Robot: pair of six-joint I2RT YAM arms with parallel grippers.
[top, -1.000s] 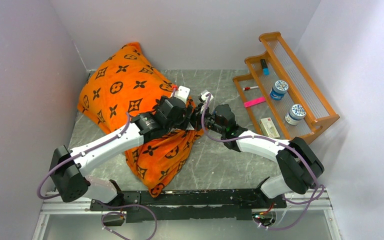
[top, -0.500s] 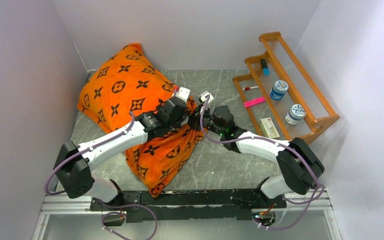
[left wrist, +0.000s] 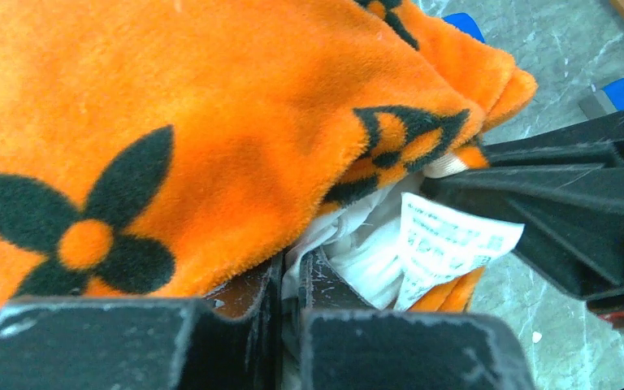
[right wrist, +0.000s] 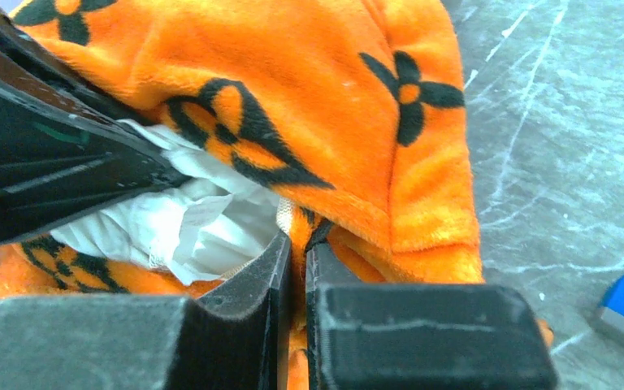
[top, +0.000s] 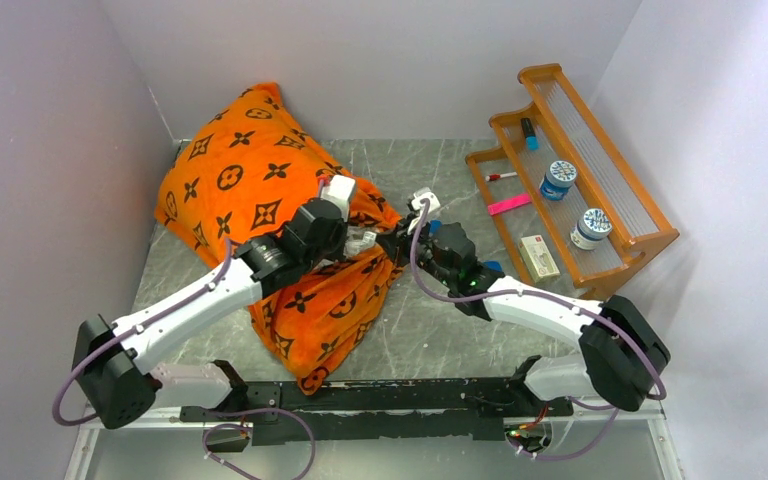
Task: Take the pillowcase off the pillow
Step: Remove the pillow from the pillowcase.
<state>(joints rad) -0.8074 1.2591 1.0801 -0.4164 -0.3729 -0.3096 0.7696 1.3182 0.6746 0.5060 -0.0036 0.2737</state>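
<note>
Pillowcase [top: 250, 190]: on the pillow; bulk toward far-left corner of counter [top: 430, 340], open mouth facing counter middle.
Pillow [left wrist: 357, 244]: white corner with care tag [left wrist: 447, 244] peeking from mouth.
Left hand [left wrist: 291, 280]: clamped on white pillow cloth, likely to anchor or draw it out.
Right hand [right wrist: 296, 252]: pinched on orange hem just beside, likely to pull cover the opposite way.
Rack [top: 580, 170]: right edge, uninvolved.
</note>
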